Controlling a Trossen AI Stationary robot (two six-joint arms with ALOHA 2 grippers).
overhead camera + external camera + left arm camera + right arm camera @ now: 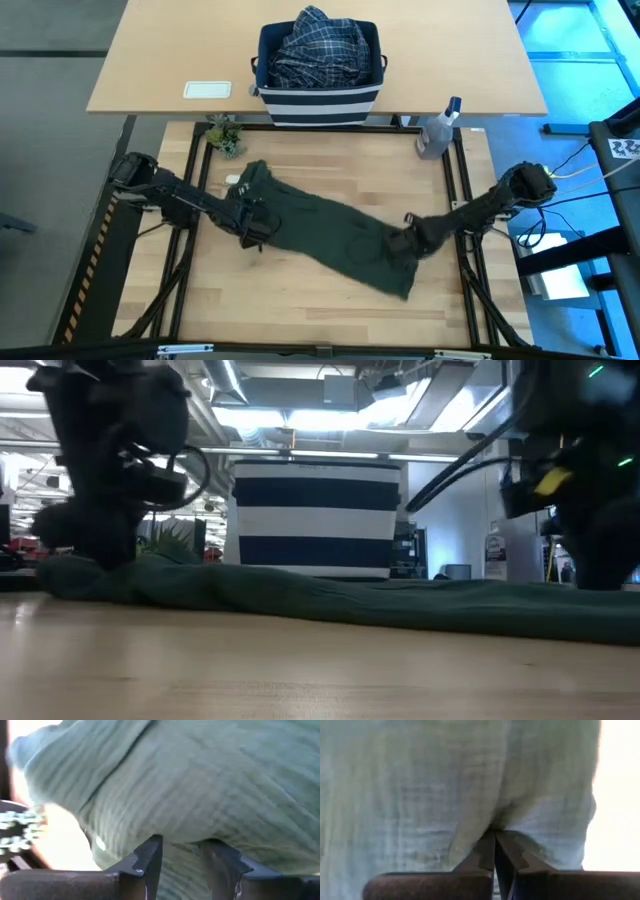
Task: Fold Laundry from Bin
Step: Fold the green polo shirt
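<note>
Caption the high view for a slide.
The right gripper pinches the olive-green garment flat on the table; plaid shirt waits in the bin.

Beyond the grippers, a second pale wooden table [180,60] stands on grey floor [50,130]; bright ceiling strip lights [300,420] glow overhead.

Most of the bin [318,95] interior is hidden under the plaid shirt [318,48], so any other garment inside cannot be told. In the low view, the olive garment [330,600] hides the bin's base, and both arms are cut off by the top edge.
</note>
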